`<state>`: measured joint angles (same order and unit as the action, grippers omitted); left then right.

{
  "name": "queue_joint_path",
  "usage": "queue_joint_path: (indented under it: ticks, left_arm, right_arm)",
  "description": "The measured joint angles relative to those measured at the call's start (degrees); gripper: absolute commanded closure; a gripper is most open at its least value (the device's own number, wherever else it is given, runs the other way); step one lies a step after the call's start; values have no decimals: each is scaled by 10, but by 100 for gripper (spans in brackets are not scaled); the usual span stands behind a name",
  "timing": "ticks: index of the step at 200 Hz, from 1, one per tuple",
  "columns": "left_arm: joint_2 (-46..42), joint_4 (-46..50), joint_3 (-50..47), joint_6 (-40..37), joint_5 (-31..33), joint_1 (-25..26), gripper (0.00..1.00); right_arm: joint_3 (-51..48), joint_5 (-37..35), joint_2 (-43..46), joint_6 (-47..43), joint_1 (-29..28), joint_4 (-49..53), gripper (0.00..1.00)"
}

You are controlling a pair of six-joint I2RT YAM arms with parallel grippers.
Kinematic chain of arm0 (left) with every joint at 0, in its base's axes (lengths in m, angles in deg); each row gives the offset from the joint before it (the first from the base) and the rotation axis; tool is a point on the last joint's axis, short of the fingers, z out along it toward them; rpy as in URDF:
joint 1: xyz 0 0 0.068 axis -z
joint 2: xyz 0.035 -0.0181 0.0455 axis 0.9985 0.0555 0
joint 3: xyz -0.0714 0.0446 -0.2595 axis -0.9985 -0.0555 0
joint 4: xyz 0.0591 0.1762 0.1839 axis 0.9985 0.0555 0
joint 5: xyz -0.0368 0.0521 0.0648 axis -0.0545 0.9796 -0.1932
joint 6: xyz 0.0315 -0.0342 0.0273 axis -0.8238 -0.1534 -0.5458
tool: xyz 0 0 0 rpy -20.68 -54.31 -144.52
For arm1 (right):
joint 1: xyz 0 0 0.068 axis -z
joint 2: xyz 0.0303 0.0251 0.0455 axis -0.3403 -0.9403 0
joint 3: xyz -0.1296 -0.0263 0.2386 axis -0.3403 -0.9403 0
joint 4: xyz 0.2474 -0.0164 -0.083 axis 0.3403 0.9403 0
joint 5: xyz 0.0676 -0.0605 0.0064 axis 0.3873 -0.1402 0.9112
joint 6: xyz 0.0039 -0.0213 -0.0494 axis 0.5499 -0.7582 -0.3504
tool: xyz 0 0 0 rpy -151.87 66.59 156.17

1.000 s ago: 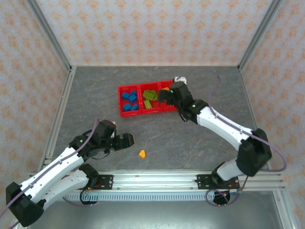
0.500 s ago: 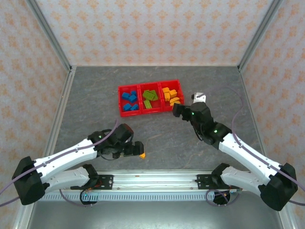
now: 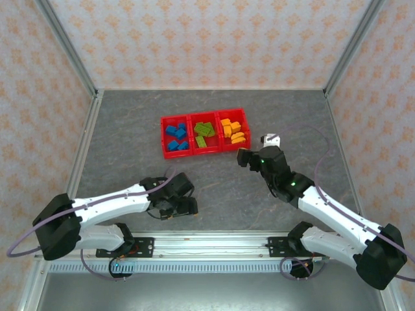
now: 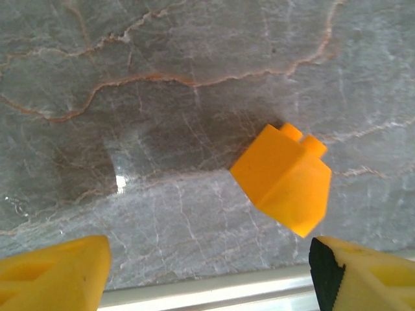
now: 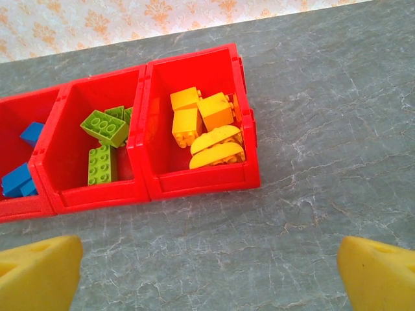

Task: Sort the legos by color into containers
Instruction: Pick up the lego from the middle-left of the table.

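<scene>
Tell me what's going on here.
Bricks are being sorted by colour into three joined red bins: blue bricks, green bricks and orange bricks each lie in their own. The left claw is open over a loose orange brick on the table, not gripping it. The right claw hangs open and empty in front of the bins.

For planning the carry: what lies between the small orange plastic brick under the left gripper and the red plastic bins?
The top external view shows bare grey stone-patterned tabletop from the left gripper, above the orange brick, to the red bins.
</scene>
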<state>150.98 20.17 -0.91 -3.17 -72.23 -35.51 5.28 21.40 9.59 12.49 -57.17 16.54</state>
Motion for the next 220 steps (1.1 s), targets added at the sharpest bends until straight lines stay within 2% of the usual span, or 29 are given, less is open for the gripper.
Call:
queue_joint_path:
  ticks: [88, 167, 220]
  left_arm:
    - [90, -22, 86, -3, 15, 1, 20]
    - [123, -12, 89, -8, 32, 8, 21]
    - [143, -13, 84, -13, 36, 8, 31]
  right_arm:
    - [-18, 0, 16, -37, 0, 2, 0]
    - [-21, 0, 17, -40, 0, 2, 0]
    - [-21, 0, 2, -43, 0, 2, 0]
